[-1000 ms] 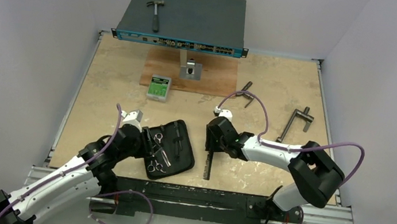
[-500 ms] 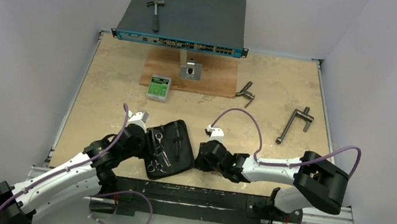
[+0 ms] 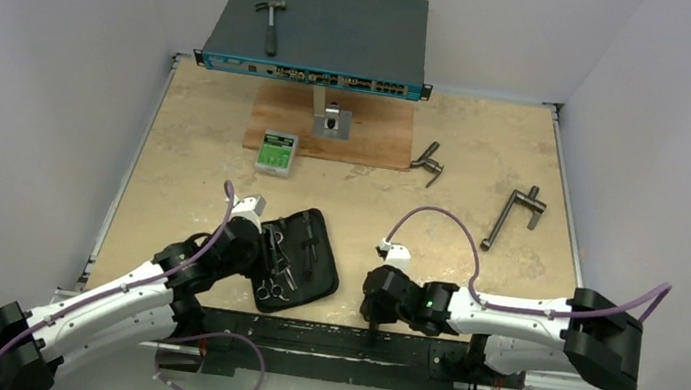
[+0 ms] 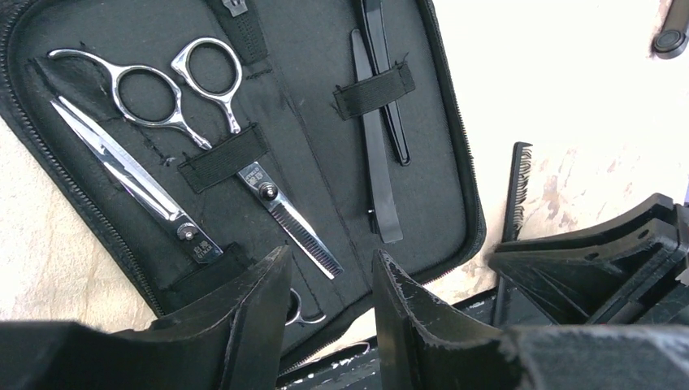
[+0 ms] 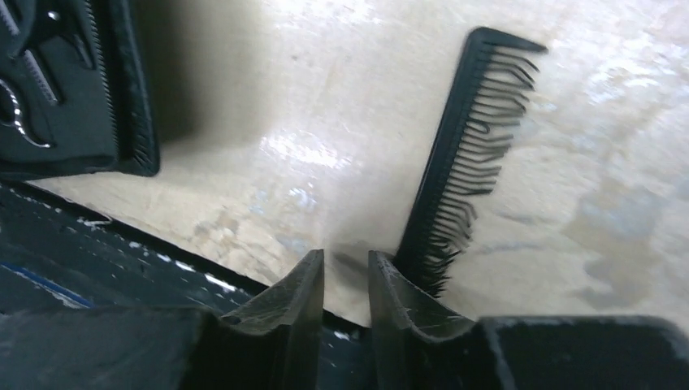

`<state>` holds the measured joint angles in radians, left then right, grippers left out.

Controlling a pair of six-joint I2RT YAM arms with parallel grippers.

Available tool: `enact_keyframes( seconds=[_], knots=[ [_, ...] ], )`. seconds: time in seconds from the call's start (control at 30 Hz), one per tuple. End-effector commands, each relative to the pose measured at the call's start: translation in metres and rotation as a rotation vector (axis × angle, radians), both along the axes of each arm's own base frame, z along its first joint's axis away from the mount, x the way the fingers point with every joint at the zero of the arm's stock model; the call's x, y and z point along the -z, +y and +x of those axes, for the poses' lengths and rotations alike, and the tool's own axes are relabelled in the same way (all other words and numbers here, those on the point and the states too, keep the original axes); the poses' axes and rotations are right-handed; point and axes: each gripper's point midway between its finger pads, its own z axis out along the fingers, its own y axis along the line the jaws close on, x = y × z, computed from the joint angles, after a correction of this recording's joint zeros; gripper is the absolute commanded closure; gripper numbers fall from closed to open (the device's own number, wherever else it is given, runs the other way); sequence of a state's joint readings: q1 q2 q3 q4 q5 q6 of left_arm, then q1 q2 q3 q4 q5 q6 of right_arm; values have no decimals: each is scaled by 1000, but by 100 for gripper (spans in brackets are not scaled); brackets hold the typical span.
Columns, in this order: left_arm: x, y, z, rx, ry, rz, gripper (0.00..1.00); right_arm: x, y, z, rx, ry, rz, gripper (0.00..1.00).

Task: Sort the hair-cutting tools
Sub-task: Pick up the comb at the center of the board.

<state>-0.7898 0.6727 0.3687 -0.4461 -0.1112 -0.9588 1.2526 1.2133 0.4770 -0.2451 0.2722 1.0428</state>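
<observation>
Beige stone-look table point(image 3: 208, 137), grey walls around; at the far edge a network switch point(image 3: 328, 26) sits on a stand with a hammer point(image 3: 270, 24) on top. There's a small green box point(image 3: 276, 153) in front of the stand and two grey T-handle tools point(image 3: 512, 215) far right. An open black zip case point(image 4: 317, 122) lies near-left of centre. Strapped inside are two silver scissors point(image 4: 146, 191), ring handles at opposite ends, and to their right slim black clips point(image 4: 378, 162) under an elastic loop. Left gripper point(image 4: 331, 260) hovers at the case's left side, jaws partly open, nothing between them. The black comb point(image 5: 471, 154) lies flat on the table right of the case, outside it, its near end at the table's near edge. Right gripper point(image 5: 345, 256) is low at that edge, jaws almost closed, only a narrow slit with nothing visible in it. The comb's near end runs behind one finger point(image 5: 398, 301), so I can't tell if it's gripped.
</observation>
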Motion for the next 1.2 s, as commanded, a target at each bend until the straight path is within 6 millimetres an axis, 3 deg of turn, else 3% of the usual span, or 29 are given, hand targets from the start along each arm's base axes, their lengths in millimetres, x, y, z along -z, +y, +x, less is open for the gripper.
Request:
enact_keyframes(
  seconds=[0.0, 0.13, 0.3, 0.63, 0.87, 1.03, 1.17],
  knots=[
    [-30, -18, 11, 15, -72, -77, 60, 0, -38, -5, 68, 2, -98, 66],
    [-37, -27, 8, 62, -88, -73, 60, -32, -29, 9, 135, -56, -3, 47],
    [-44, -37, 0, 125, -107, -61, 59, -51, -41, 37, 227, -134, -6, 40],
    [-41, -39, -8, 123, -109, -50, 59, -24, -60, 25, 238, -51, -60, 35],
    [-37, -42, -10, 131, -99, -45, 59, -3, -52, 1, 191, 57, -37, 35],
    [-34, -42, -12, 130, -99, -49, 59, -1, -44, -8, 182, 105, 11, 34],
    [-32, -42, -13, 132, -97, -51, 59, -5, -26, -12, 159, 128, 64, 35]
  ],
)
